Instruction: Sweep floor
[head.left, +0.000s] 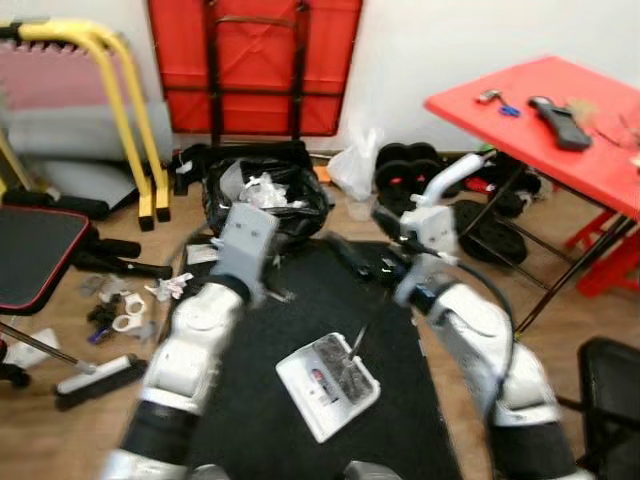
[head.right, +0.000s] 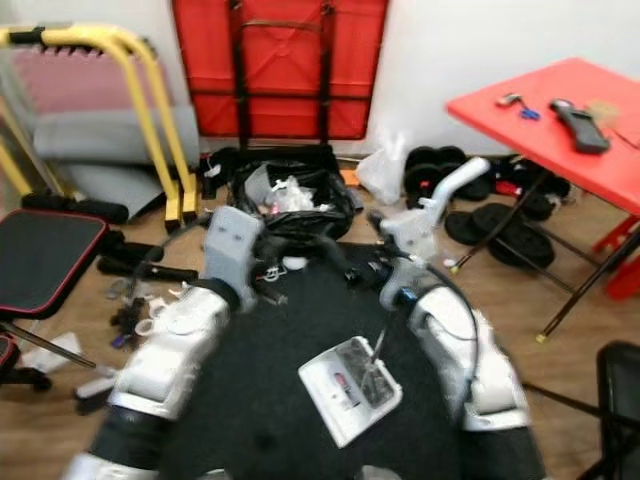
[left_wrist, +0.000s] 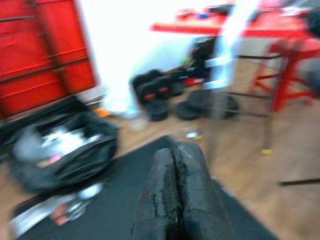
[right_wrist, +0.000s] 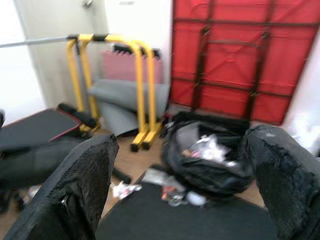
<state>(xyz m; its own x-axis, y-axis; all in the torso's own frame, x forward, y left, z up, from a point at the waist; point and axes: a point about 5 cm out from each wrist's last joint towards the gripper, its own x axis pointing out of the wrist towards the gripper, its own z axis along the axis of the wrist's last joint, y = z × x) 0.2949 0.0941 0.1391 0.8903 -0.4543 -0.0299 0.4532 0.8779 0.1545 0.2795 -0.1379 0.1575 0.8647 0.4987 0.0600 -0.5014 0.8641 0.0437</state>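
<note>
The two head views looked forward and down from above the robot's own arms onto the black mat (head.left: 300, 400), taking in the same ground out to the red folded panel (head.left: 255, 60) against the far wall and the red table (head.right: 560, 120) on the right. The left wrist camera sat close behind its pressed-together fingers (left_wrist: 177, 195), high over the mat, facing the table's legs and the weight plates (left_wrist: 160, 90). The right wrist camera faced the opposite way, between its spread fingers (right_wrist: 82, 185), toward the yellow bars (right_wrist: 125, 80); both wrist views shared the black bag (right_wrist: 210, 160) and panel with the head views.
</note>
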